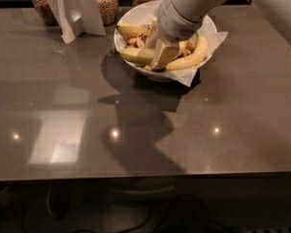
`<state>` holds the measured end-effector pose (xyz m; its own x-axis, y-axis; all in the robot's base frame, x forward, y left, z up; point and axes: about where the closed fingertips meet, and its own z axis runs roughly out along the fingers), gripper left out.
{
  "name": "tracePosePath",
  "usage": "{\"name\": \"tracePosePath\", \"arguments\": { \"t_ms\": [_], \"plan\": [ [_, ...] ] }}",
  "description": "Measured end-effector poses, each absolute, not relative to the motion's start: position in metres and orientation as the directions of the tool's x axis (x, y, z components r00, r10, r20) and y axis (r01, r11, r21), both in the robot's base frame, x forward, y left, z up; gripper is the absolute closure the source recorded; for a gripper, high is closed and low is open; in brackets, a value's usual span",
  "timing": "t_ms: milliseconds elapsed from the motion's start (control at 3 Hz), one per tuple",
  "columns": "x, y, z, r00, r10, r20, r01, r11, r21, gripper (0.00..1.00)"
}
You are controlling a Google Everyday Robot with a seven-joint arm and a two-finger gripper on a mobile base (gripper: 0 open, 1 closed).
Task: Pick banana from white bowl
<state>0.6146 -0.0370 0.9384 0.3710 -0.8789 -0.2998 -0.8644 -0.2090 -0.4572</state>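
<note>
The white bowl [212,27], lined with white paper whose corners stick out over the rim, stands at the back middle of the dark table. It holds several bananas. The long pale yellow banana [135,56] lies along the bowl's front left, and its right part is hidden under my gripper. A more curved yellow banana [193,57] lies along the front right. Spotted bananas lie behind them. My gripper [162,56] reaches down into the bowl from the upper right and sits on or against the pale banana's right part.
Glass jars of grain [106,4] stand along the table's back edge. A white folded card stand [75,11] is to the left of the bowl. The dark glossy table [87,120] stretches toward the front edge.
</note>
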Motion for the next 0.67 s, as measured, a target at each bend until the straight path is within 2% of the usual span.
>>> {"name": "tracePosePath", "arguments": {
  "t_ms": [667],
  "plan": [
    [0.609, -0.060, 0.982, 0.402, -0.896, -0.188, -0.824, -0.264, -0.502, 1.00]
  ]
}}
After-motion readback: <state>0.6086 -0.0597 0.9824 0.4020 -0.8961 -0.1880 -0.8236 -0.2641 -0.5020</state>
